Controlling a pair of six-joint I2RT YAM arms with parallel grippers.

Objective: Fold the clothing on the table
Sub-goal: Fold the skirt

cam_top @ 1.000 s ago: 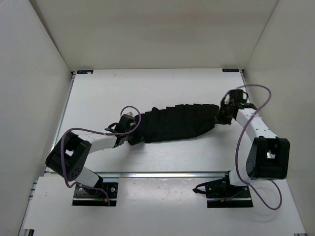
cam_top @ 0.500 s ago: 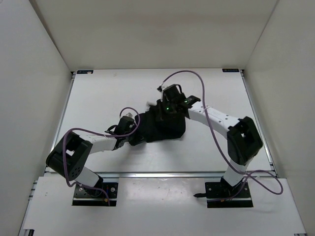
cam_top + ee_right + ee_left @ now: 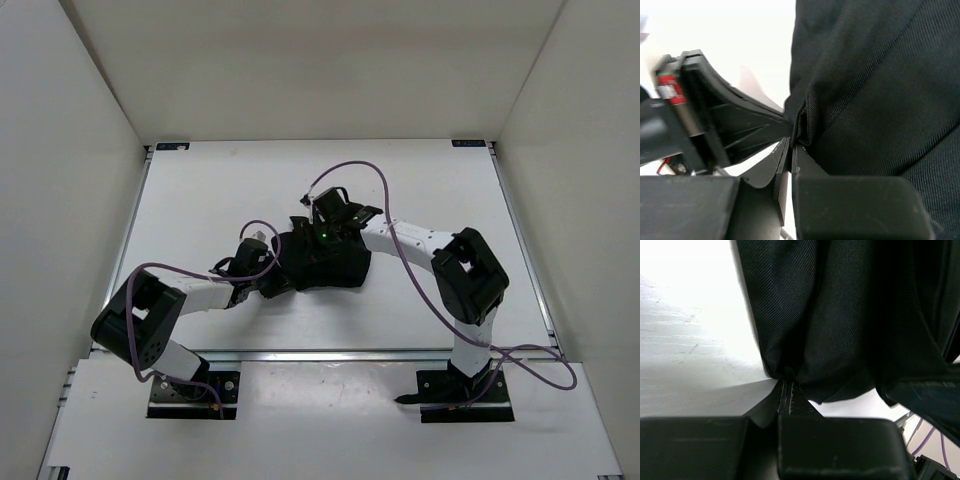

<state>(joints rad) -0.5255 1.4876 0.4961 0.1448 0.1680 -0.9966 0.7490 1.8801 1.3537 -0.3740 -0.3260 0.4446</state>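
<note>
The black clothing (image 3: 335,265) lies doubled over in a compact heap at the middle of the white table (image 3: 200,200). My left gripper (image 3: 270,283) sits at the heap's left edge, shut on a pinched corner of the fabric (image 3: 840,315); the jaws (image 3: 785,390) meet tightly on it. My right gripper (image 3: 303,236) reaches across from the right to the heap's upper left and is shut on a bunched fold of the clothing (image 3: 880,75), the fabric wedged between its jaws (image 3: 792,150). The left gripper's body (image 3: 700,125) shows close beside it in the right wrist view.
White walls enclose the table on three sides. A metal rail (image 3: 330,353) runs along the near edge in front of the arm bases. Purple cables (image 3: 350,170) loop above both arms. Bare table surface (image 3: 450,190) lies right of and behind the heap.
The right arm has swung from the far right to the left, carrying the clothing's right end over its left part, so the spread garment is now doubled. The left gripper has held still.
</note>
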